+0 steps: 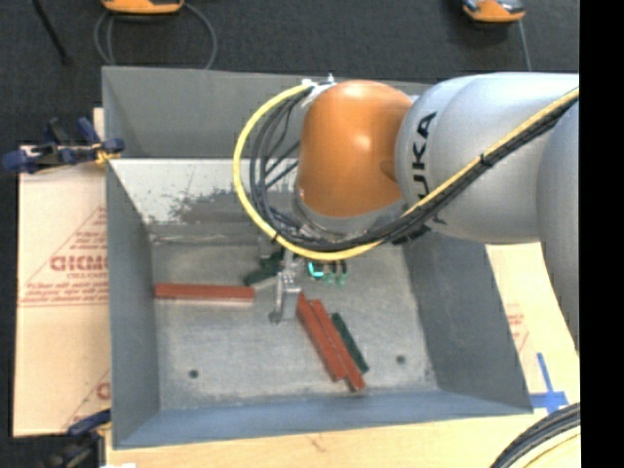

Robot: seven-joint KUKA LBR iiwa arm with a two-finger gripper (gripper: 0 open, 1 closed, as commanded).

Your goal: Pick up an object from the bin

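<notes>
My gripper (284, 298) hangs below the arm's wrist in the middle of the bin, its tip low over the floor. A red-brown flat bar (203, 292) lies level to its left, its right end close beside the gripper. Just to the right, two more red-brown bars (329, 344), side by side, run diagonally toward the front right, starting near the gripper's tip. A thin dark green bar (350, 342) lies along that pair's right side. A small dark green piece (260, 274) shows at the gripper's upper left; I cannot tell whether it is loose.
The arm's big wrist hides the back middle of the bin. Bare grey floor lies at the front left and far right, with the sloping walls all around.
</notes>
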